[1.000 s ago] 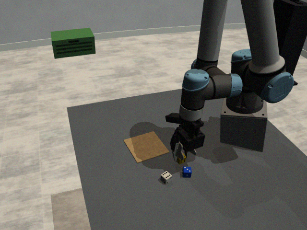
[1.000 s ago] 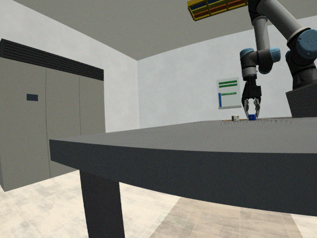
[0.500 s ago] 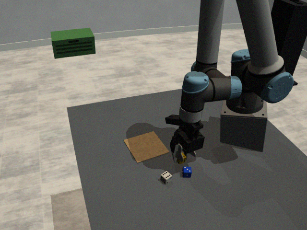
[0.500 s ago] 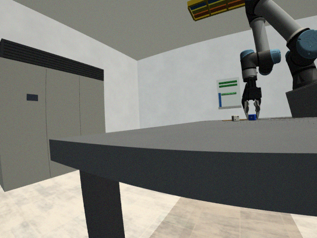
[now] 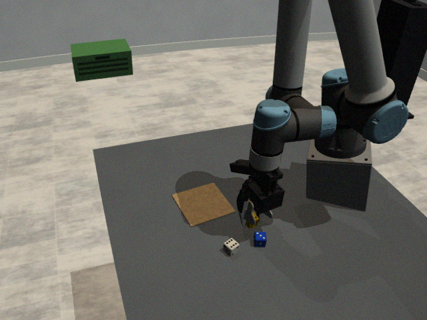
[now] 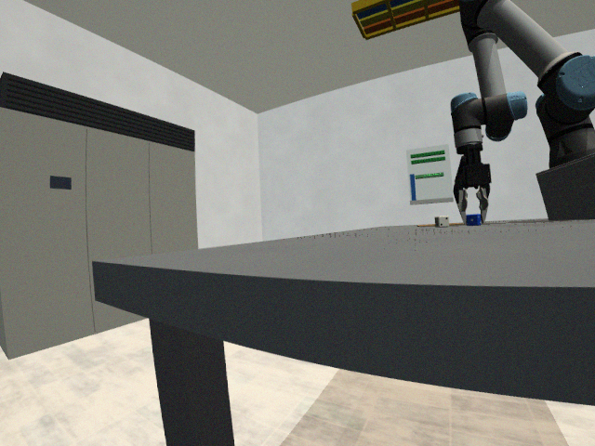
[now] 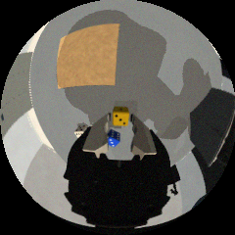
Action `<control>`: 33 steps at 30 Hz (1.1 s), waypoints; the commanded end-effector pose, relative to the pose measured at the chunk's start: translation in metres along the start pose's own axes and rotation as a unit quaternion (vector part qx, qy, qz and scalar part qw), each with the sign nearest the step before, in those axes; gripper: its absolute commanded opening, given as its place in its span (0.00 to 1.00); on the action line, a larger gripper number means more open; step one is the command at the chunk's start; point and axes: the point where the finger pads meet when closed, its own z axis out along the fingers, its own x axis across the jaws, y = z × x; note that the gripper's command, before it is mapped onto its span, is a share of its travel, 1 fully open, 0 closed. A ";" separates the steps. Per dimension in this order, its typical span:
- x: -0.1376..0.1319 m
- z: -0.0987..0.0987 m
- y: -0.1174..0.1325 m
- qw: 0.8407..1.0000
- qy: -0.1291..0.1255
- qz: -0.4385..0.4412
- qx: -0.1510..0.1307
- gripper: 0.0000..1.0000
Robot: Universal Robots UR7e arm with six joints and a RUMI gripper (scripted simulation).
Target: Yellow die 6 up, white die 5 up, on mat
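— Jaws?
— Gripper (image 5: 257, 220) (image 6: 472, 221) (image 7: 120, 114) parted partway; whether yellow die (image 5: 256, 221) (image 7: 120, 117) is pinched can't be told. Die seen between fingertips, off mat (image 5: 203, 204) (image 7: 89, 56).
— Handling?
— Should be centred, gripped squarely, lifted clear of blue die (image 5: 260, 239) (image 6: 473, 219) (image 7: 114, 138) before turning.
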 end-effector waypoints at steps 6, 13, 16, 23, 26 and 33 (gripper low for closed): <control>0.000 0.000 0.000 1.000 0.000 0.000 0.000 0.28; 0.000 0.000 0.000 1.000 0.000 0.000 0.000 0.10; 0.000 0.000 0.000 1.000 0.000 0.000 0.000 0.10; 0.000 0.000 0.000 1.000 0.000 0.000 0.000 0.10; 0.000 0.000 0.000 1.000 0.000 0.000 0.000 0.10; 0.000 0.000 0.000 1.000 0.000 0.000 0.000 0.10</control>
